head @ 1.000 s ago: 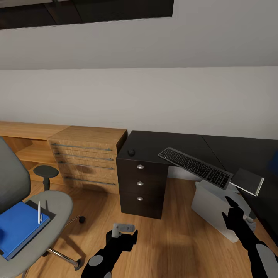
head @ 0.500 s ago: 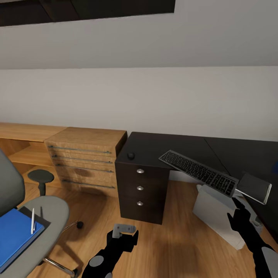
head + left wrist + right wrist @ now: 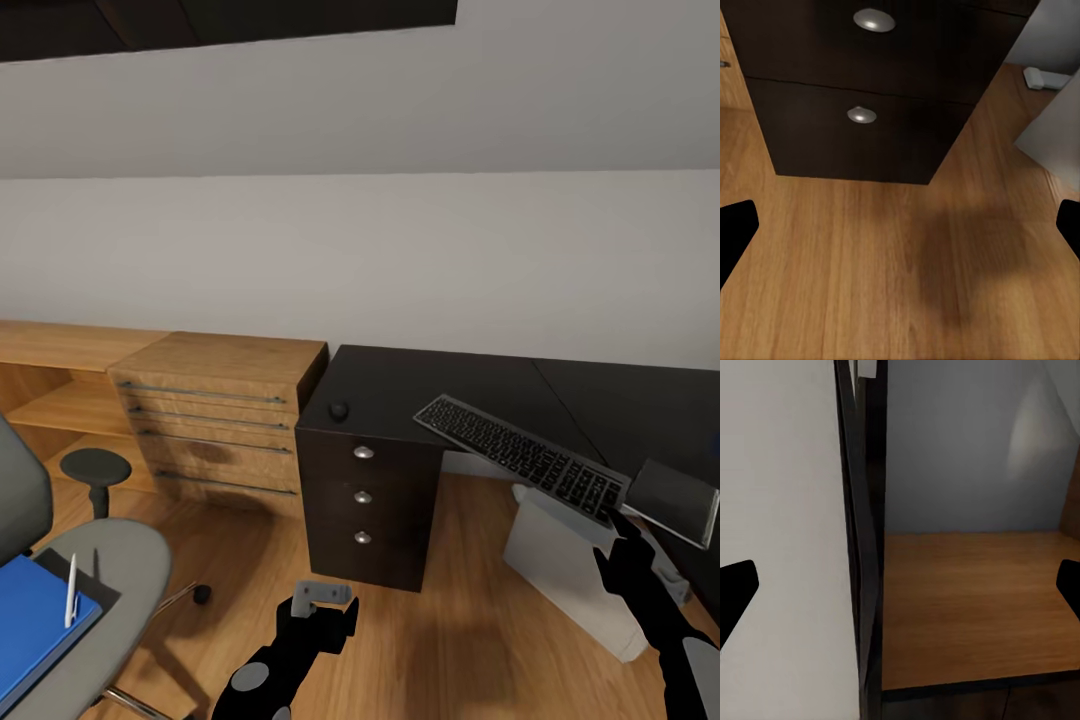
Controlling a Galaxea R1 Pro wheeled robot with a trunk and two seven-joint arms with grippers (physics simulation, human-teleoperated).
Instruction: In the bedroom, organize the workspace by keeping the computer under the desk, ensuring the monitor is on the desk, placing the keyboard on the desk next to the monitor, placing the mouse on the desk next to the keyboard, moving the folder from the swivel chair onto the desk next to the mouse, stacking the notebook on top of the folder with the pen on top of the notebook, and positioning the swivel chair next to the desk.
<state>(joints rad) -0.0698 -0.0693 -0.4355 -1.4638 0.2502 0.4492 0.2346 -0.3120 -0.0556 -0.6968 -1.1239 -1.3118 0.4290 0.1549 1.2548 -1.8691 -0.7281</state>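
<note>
The slim black keyboard (image 3: 520, 458) lies tilted on the matte black desk (image 3: 440, 385) at four o'clock in the head view, with the small dark mouse (image 3: 339, 410) near the desk's nine o'clock edge. The blue folder (image 3: 35, 615) and whitish pen (image 3: 71, 591) rest on the grey padded swivel chair (image 3: 120, 560) at eight o'clock. The left gripper (image 3: 318, 607) hovers over wood-grain floor (image 3: 892, 277), fingers spread. The right gripper (image 3: 628, 545) reaches up below the keyboard's near end, fingers apart.

We've got a pale grey panel (image 3: 784, 510) beside a dark upright edge (image 3: 866, 585), wood floor (image 3: 975, 600) past it, fingertips (image 3: 735, 589) spread wide.
</note>
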